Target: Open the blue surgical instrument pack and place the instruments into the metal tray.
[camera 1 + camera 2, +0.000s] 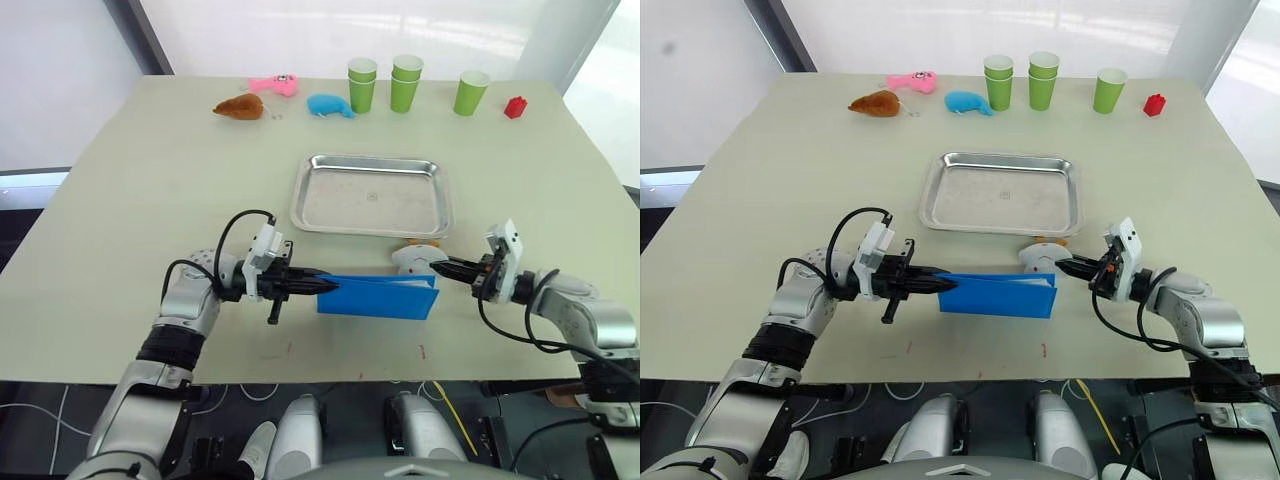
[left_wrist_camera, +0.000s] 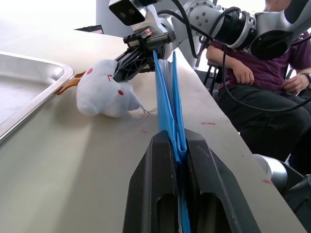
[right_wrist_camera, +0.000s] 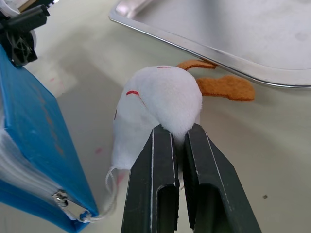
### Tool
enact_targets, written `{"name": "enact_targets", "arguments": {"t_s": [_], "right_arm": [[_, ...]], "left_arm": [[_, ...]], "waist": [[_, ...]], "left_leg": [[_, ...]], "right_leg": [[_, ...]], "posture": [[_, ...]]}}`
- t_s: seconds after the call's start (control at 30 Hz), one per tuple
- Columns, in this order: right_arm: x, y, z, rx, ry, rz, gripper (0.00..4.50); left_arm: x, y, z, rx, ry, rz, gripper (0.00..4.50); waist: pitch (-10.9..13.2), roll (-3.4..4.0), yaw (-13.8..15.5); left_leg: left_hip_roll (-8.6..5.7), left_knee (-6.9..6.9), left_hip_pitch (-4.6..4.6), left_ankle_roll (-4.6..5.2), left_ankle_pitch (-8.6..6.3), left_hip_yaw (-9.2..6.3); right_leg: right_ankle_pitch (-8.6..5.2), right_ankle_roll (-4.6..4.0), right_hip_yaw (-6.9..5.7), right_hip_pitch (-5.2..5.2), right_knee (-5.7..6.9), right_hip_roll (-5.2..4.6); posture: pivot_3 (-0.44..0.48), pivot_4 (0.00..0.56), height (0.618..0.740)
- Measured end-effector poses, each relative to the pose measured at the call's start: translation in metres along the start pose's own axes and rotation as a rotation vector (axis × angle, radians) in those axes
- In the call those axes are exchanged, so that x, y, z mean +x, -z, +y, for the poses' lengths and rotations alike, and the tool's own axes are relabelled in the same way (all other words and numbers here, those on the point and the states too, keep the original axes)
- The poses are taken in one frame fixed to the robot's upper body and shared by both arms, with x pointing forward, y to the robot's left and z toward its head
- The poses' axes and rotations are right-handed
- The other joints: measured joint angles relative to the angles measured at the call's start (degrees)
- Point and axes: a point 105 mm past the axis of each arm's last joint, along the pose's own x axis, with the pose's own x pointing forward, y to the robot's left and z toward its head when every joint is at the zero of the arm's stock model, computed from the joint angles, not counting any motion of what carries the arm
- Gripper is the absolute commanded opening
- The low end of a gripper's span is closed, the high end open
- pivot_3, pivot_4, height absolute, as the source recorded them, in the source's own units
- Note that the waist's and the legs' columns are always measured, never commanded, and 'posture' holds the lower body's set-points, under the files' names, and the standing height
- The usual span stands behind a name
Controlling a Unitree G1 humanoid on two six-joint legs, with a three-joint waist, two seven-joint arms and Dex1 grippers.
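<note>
No readable text, label, brand or number shows on anything in view.

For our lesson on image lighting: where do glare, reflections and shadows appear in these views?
Left eye view: the white backdrop beyond the table is washed out, and the metal tray reflects light dully. Left wrist view: the white plush toy casts a soft shadow on the table. Right wrist view: a bright highlight runs along the tray's rim.

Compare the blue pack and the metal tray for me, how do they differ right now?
The blue pack stands on edge, pinched by the left claw; the metal tray lies flat. The pack is bright plastic, the tray shiny steel and larger. Both are rectangular.
</note>
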Motion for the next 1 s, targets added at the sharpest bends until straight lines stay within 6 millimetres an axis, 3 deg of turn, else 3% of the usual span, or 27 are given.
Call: {"name": "enact_targets", "arguments": {"t_s": [0.5,0.8,1.0], "right_arm": [[-0.071,-0.054,0.006,0.070,0.113,-0.249,0.05],[-0.062,-0.092,0.029,0.110,0.000,-0.336,0.05],[-0.035,-0.119,0.044,0.064,-0.074,-0.376,0.05]], "left_arm": [[0.000,-0.003,0.011,0.110,-0.034,0.050,0.00],[0.001,-0.004,0.024,0.145,-0.048,0.079,0.00],[0.004,-0.007,0.031,0.144,-0.053,0.075,0.00]], "waist": [[0.0,0.00,-0.1],[0.0,0.00,-0.1],[0.0,0.00,-0.2]], "left_leg": [[-0.02,-0.01,-0.02,0.00,0.00,-0.05],[-0.02,-0.01,-0.03,0.01,0.00,-0.06],[-0.02,-0.01,-0.07,0.01,0.00,-0.07]], "right_leg": [[0.00,0.01,-0.02,0.01,-0.01,0.00],[0.00,0.01,-0.01,0.00,-0.02,0.01],[0.00,0.01,-0.02,-0.01,-0.02,0.01]], "posture": [[0.000,0.150,0.740],[0.000,0.150,0.740],[0.000,0.150,0.740]]}}
